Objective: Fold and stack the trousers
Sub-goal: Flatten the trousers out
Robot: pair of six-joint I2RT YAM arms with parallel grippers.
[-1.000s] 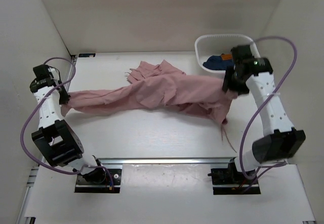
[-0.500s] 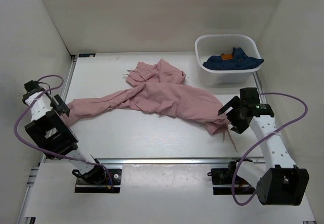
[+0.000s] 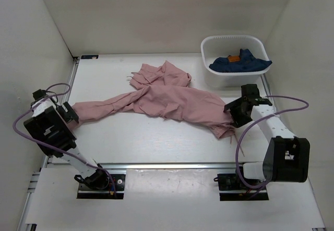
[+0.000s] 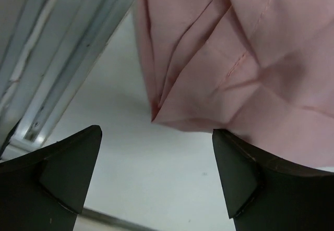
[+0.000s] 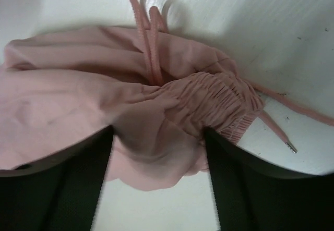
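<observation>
The dusty-pink trousers (image 3: 167, 100) lie wrinkled across the table, one leg running left and the waist at the right. My left gripper (image 3: 69, 115) sits low at the end of that leg. Its jaws stand wide open (image 4: 155, 133) over bare table, with the leg's hem (image 4: 235, 59) just ahead of the fingertips. My right gripper (image 3: 233, 115) is at the waist end. In the right wrist view its jaws (image 5: 156, 137) stand open on either side of a bunch of fabric below the gathered waistband (image 5: 219, 100). The drawstrings (image 5: 148, 38) trail loose.
A white tub (image 3: 209, 74) at the back right holds a navy garment (image 3: 240, 64) with an orange tag. White walls enclose the table on three sides. A metal rail (image 4: 68, 48) runs along the left edge, close to my left gripper.
The trousers, held stretched a second ago, dropped flat as my left gripper let go of the leg. My right arm swung down, then moved onto the waist, its jaws narrowing.
</observation>
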